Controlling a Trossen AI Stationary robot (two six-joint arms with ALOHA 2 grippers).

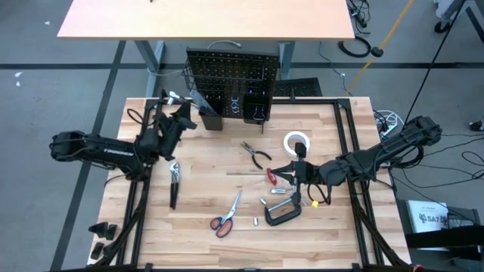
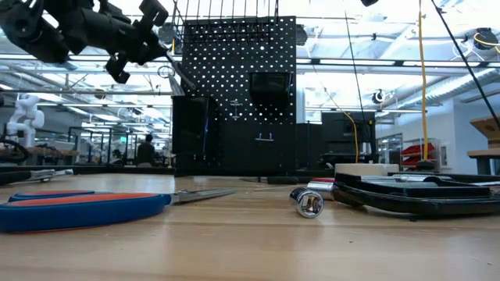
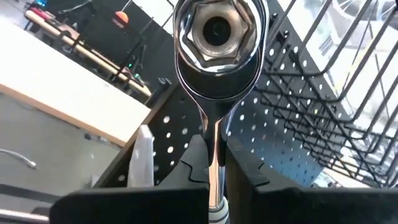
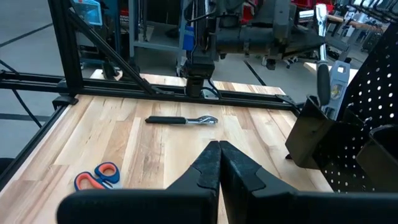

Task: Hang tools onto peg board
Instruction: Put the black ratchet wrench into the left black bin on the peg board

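The black peg board (image 1: pixel 233 75) stands upright at the table's far edge, with black bins (image 1: pixel 253 112) along its foot. My left gripper (image 1: pixel 184 113) is raised near the board's left side, shut on a silver ratchet (image 3: pixel 217 37). The ratchet's head shows in front of the holes of the peg board (image 3: pixel 292 124). My right gripper (image 4: pixel 219 163) hangs shut and empty above the table's right half (image 1: pixel 295 175). Pliers (image 1: pixel 257 155), a red screwdriver (image 1: pixel 271 175), orange-handled scissors (image 1: pixel 225 215), a black C-clamp (image 1: pixel 281 211) and a white tape roll (image 1: pixel 296 141) lie flat on the table. My left gripper pinches the ratchet's thin neck (image 3: pixel 214 146), just below its head, between its two fingers (image 3: pixel 245 171). The handle hangs down below the fingers. The ratchet is lifted clear, its head standing up above the fingers.
A second dark-handled tool (image 1: pixel 174 181) lies at the table's left, and small silver sockets (image 2: pixel 308 203) near the C-clamp. A wire basket (image 3: pixel 329 93) juts from the peg board's top. A black frame rail (image 1: pixel 344 128) edges the table.
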